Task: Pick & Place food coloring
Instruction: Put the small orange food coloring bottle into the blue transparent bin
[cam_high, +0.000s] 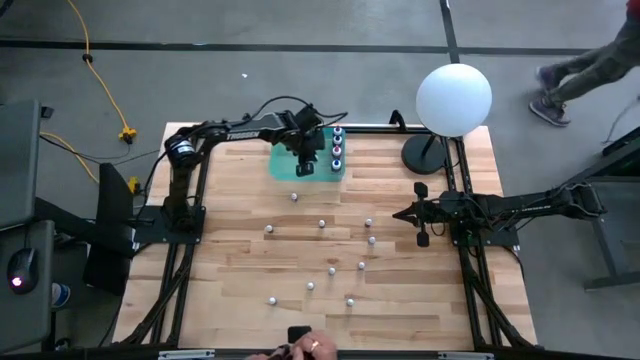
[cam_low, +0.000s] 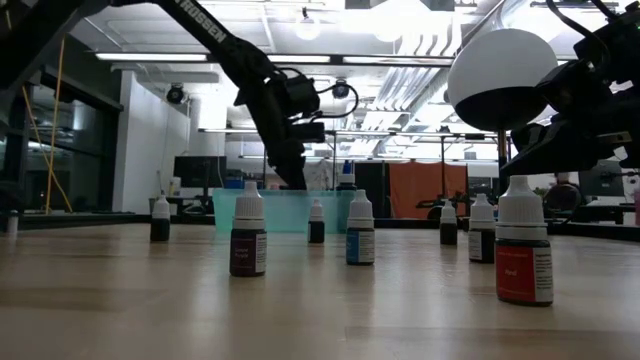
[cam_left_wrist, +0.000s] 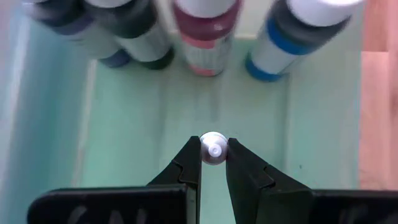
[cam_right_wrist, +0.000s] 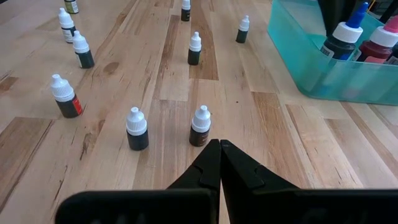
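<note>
A teal tray (cam_high: 285, 165) sits at the table's far middle, with several food coloring bottles (cam_left_wrist: 205, 37) standing along one wall. My left gripper (cam_left_wrist: 214, 144) hangs over the tray's floor (cam_left_wrist: 124, 124), pointing steeply down and shut on one more small bottle, of which only the white cap shows. Several other bottles (cam_high: 322, 223) stand upright on their bases, scattered over the wooden table. My right gripper (cam_right_wrist: 219, 146) waits shut near the table's right side (cam_high: 400, 213), holding nothing. My left gripper pinches the bottle's white cap (cam_left_wrist: 213, 154) between its two fingertips, coming from above and pointing steeply down. The bottle stands upright under the fingers, inside the tray. The cap and fingers hide its body, so I cannot tell whether its base rests on the tray floor.
A white globe lamp (cam_high: 453, 98) stands on a dark round base (cam_high: 425, 153) at the far right corner. A person's hand (cam_high: 312, 347) shows at the near edge, and a person walks beyond the far right (cam_high: 590, 65). Loose bottles (cam_low: 248, 238) dot the middle of the table.
</note>
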